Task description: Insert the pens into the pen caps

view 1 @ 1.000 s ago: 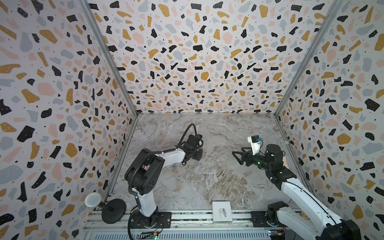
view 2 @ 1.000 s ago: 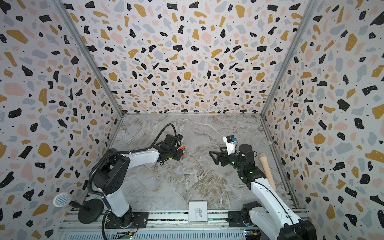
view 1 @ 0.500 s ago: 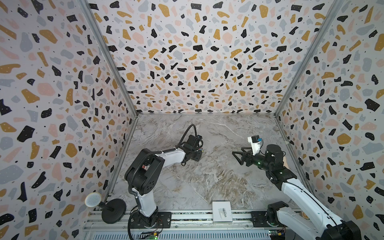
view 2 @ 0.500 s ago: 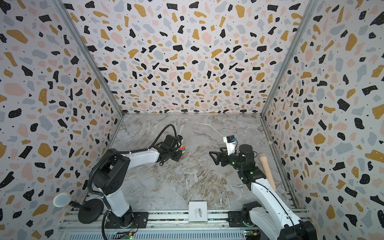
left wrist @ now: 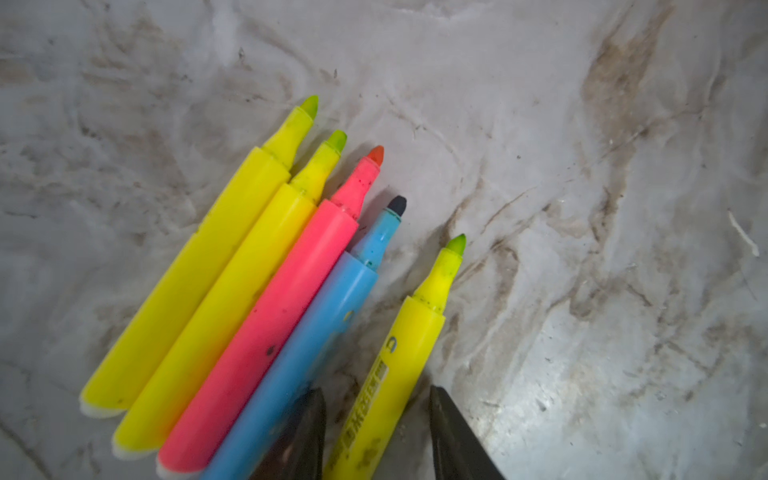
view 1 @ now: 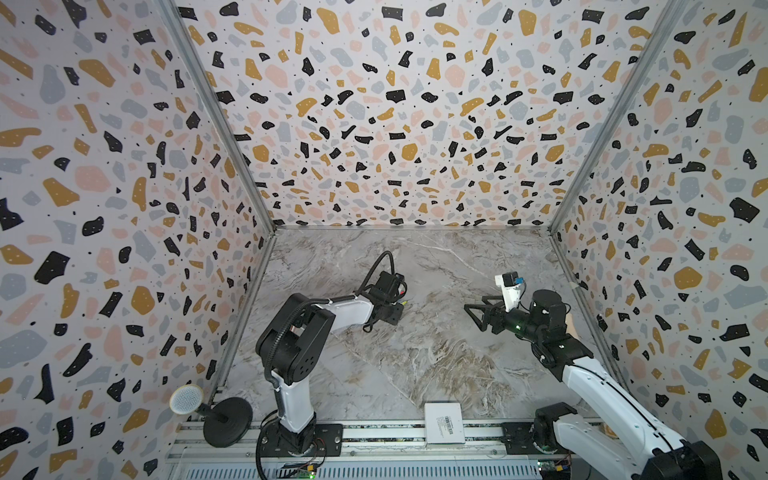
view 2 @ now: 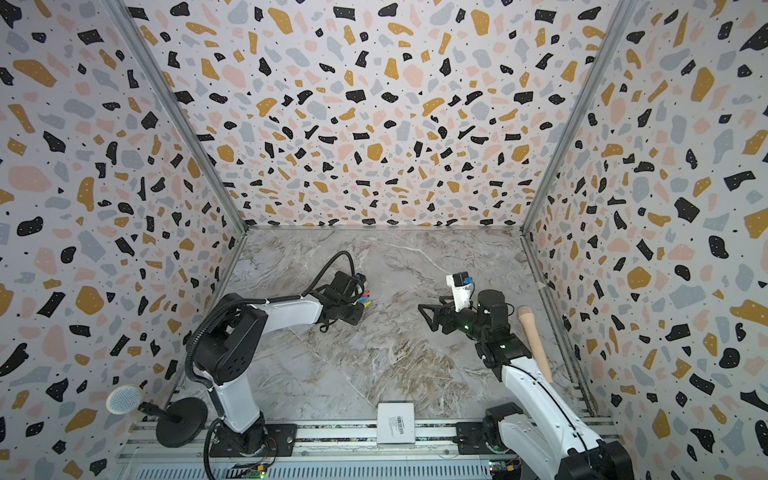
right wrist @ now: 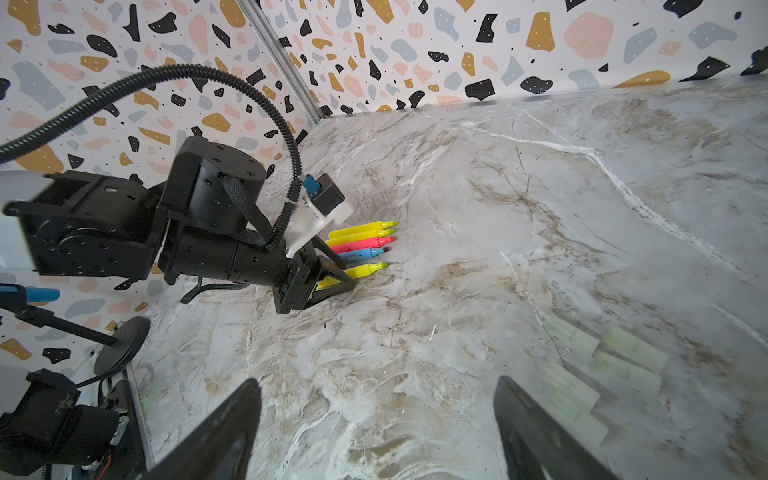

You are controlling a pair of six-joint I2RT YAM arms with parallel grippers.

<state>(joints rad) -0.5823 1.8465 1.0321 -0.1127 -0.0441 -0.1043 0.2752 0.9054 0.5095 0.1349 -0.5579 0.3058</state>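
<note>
Five uncapped pens lie side by side on the marble table [left wrist: 582,208]: two yellow [left wrist: 187,282], one pink-red [left wrist: 282,307], one blue [left wrist: 316,340], and a third yellow pen [left wrist: 399,365] set slightly apart. My left gripper [left wrist: 376,399] is down at the table with its jaws on either side of that third yellow pen. A small gap shows on each side, but it is closing. In a top view the pens [view 2: 366,299] peek out past the left gripper [view 2: 359,309]. My right gripper [right wrist: 378,386] hovers open and empty. Several translucent greenish pen caps [right wrist: 602,365] lie beside it.
A thick beige handle [view 2: 536,345] lies along the right wall behind the right arm. A white box [view 2: 395,422] sits at the front edge. A microphone on a stand [view 2: 124,399] is at the front left. Patterned walls close in three sides.
The left gripper stays low at the pens, its jaws a touch narrower around the yellow pen. The right arm has not moved.
</note>
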